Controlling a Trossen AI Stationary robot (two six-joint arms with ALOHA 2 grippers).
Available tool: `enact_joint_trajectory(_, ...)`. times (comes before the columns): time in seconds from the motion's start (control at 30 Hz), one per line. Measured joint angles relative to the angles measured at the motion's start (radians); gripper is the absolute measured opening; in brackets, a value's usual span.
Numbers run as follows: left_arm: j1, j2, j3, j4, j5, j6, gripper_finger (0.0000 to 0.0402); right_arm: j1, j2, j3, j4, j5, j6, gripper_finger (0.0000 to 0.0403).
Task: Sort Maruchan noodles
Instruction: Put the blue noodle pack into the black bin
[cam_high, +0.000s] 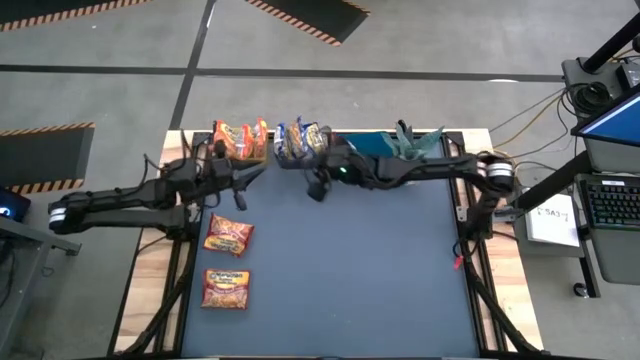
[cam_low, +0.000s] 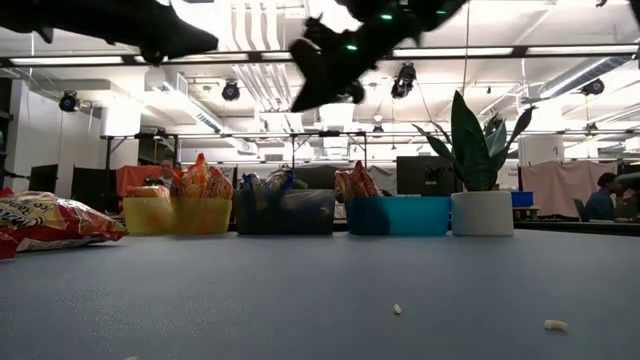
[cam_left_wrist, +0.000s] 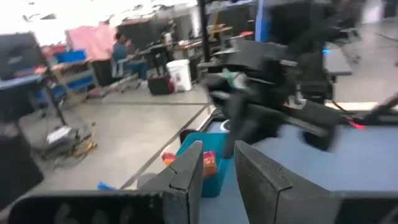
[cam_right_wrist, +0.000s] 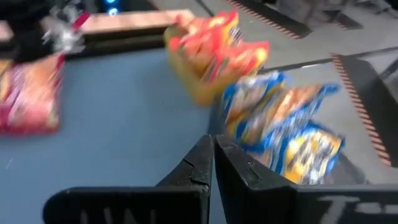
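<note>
Two red Maruchan noodle packets lie flat on the blue mat at the left. At the far edge, orange packets stand in a yellow bin, blue-and-yellow packets in a grey bin, and a red packet in a blue bin. My left gripper hovers near the yellow bin, slightly open, with nothing between its fingers. Above the mat, in front of the grey bin, my right gripper hangs shut and holds nothing.
A potted plant stands right of the blue bin at the far edge. The mat's middle, right and near parts lie bare apart from a few crumbs. People sit at desks in the room beyond the table.
</note>
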Motion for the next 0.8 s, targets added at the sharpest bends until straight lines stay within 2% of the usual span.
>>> enact_joint_trajectory(0.17, 0.001, 0.126, 0.001, 0.117, -0.089, -0.106, 0.0075, 0.027, -0.156, -0.266, 0.127, -0.015, -0.001, 0.0009)
enact_joint_trajectory(0.3, 0.001, 0.245, 0.008, 0.139, -0.167, -0.276, 0.0075, 0.028, -0.277, -0.445, 0.189, -0.072, -0.026, 0.0009)
enact_joint_trajectory(0.5, 0.001, 0.429, 0.095, 0.137, -0.284, -0.459, 0.0075, 0.03, -0.464, -0.589, 0.243, -0.095, -0.07, 0.0009)
enact_joint_trajectory(0.63, 0.024, 0.542, 0.225, 0.012, -0.343, -0.524, 0.0075, 0.03, -0.562, -0.621, 0.242, -0.095, -0.115, 0.0009)
enact_joint_trajectory(0.8, 0.078, 0.677, 0.371, -0.208, -0.349, -0.57, 0.0082, 0.029, -0.64, -0.661, 0.237, -0.095, -0.154, 0.0009)
